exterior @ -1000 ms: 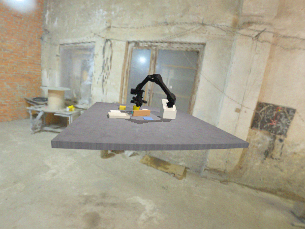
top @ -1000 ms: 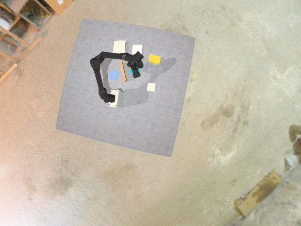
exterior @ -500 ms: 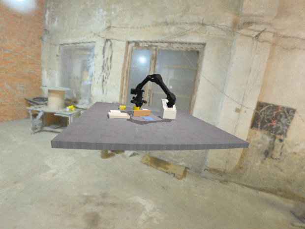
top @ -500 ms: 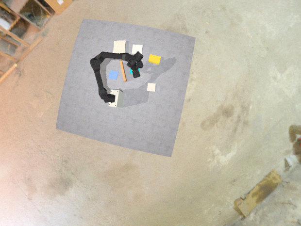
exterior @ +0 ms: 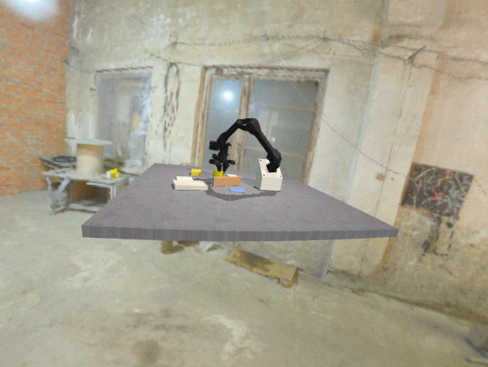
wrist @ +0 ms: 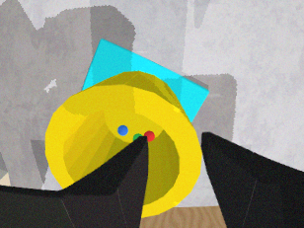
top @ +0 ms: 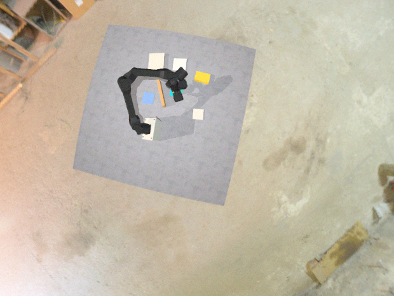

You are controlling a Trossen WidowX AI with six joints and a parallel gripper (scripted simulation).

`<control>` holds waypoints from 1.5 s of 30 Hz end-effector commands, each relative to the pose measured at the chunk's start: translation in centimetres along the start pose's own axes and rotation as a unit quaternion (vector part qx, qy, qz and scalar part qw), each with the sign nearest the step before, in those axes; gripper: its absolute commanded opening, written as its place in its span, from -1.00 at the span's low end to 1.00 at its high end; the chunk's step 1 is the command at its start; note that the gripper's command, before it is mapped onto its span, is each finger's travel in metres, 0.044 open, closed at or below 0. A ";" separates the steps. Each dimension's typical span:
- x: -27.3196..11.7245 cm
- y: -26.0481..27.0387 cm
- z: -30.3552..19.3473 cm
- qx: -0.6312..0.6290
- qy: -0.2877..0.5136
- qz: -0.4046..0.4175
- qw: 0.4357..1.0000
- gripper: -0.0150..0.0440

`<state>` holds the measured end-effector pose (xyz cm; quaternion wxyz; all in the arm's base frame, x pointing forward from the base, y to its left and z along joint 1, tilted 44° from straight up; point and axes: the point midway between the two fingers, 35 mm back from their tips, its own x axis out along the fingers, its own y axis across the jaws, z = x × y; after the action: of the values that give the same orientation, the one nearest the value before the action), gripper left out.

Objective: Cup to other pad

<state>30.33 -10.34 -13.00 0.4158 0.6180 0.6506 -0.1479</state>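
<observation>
The yellow cup (exterior: 217,172) (wrist: 190,152) appears upright over the cyan pad (top: 171,93) (wrist: 115,60); its base is hidden behind the orange bar in the exterior view. A blue marble (wrist: 122,130), a red marble (wrist: 149,136) and a partly hidden green marble (wrist: 137,137) lie inside it. My gripper (exterior: 221,169) (wrist: 175,141) is partly open around the cup's wall: one finger reaches over the inside, the other is outside with a visible gap to the rim. The blue pad (top: 148,98) (exterior: 236,190) is bare.
The orange bar (top: 161,93) (exterior: 226,180) stands between the two pads. A large cream block (top: 156,61) (exterior: 190,185) and a white block (top: 180,63) are beyond the arm. A yellow block (top: 202,77) (exterior: 195,172) and a small cream block (top: 197,114) are on the cyan pad's side.
</observation>
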 end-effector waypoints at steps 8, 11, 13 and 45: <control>-2.2 0.1 0.2 -0.002 -0.003 -0.001 1.000 0.01; -2.7 0.1 0.2 -0.002 -0.002 -0.001 1.000 0.01; -3.1 0.0 0.2 -0.001 -0.002 -0.001 1.000 0.01; -9.6 -0.1 0.0 0.000 -0.001 -0.001 1.000 1.00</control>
<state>29.34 -15.68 -7.44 0.4103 0.6209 0.6512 -0.1486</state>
